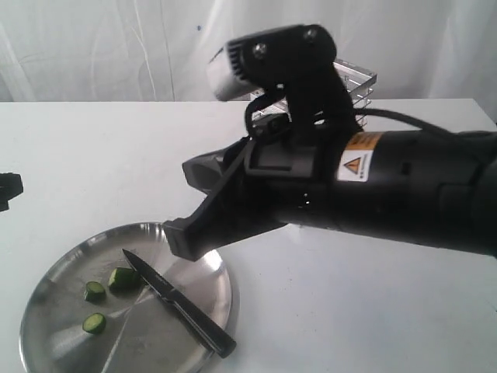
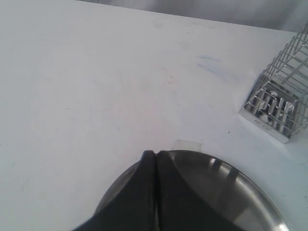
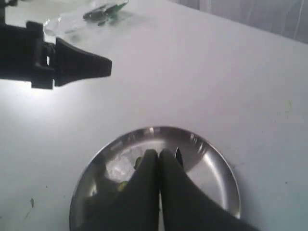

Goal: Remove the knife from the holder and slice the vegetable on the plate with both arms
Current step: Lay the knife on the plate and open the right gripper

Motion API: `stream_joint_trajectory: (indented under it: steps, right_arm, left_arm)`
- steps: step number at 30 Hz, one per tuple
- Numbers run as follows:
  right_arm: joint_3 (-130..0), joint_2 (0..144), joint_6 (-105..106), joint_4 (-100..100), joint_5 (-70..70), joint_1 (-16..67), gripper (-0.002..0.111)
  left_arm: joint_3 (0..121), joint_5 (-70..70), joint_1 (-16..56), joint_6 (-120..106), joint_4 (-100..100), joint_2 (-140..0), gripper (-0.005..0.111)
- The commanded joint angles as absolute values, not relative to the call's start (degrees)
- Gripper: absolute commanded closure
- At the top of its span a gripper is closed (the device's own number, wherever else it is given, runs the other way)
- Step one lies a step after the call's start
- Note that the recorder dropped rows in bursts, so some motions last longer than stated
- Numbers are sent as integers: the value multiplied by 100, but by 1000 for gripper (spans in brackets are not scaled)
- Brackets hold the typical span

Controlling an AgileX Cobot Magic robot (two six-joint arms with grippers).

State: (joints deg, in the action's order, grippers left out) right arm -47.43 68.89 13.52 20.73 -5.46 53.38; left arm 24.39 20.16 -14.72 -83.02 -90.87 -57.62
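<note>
- Exterior view: my right hand [image 1: 180, 239] hangs over the plate [image 1: 70, 342] at the rim's 1 o'clock, fingers pressed together and pinching nothing.
- My right arm [image 1: 404, 186] fills the picture from 3 o'clock and hides most of the holder [image 1: 359, 81] behind it.
- The knife [image 1: 175, 299] lies flat on the plate, free of both hands. Its tip points to 10 o'clock and its handle runs out over the rim at 4 o'clock.
- The vegetable [image 1: 123, 278] is cut into three pieces on the plate. One sits just beside the blade near the tip, and two lie apart toward 9 o'clock.
- My left hand [image 1: 8, 190] shows only as a black bit at the picture's 9 o'clock edge, well apart from the plate.
- Left wrist view: my left hand [image 2: 155, 154] is pressed together with nothing between the fingers. The wire holder [image 2: 279, 103] stands on the white desk [image 2: 96, 96], apart from the plate [image 2: 231, 187].
- Right wrist view: my right hand [image 3: 158, 153] is closed tight above the plate [image 3: 211, 168]. My left hand [image 3: 82, 62] hovers over bare desk, apart from the plate.
</note>
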Motion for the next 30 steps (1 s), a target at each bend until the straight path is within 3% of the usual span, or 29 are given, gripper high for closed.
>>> stream_joint_trajectory:
  steps: [1,17,21,26,30]
  right_arm:
    - [-4694,6522,1440,2091,-459,5364,108]
    - [-4682,6273,1453,2078,-266,5329,108]
    - [-4680,6179,1437,2092,0,4889,108]
    - [-4511,5947,1641,2060,-1102,4319,108]
    - [-4035,5317,1641,2082,-1116,3674,108]
  left_arm:
    - [2401,2219,-1458,-8244,-9204,-5705,107]
    - [2401,2218,-1458,-8244,-9204,-5790,107]
    - [2401,2218,-1458,-8244,-9204,-5790,107]
    - [2401,2218,-1458,-8244,-9204,-5790,107]
    - [2401,2218,-1458,-8244,-9204,-5790,107]
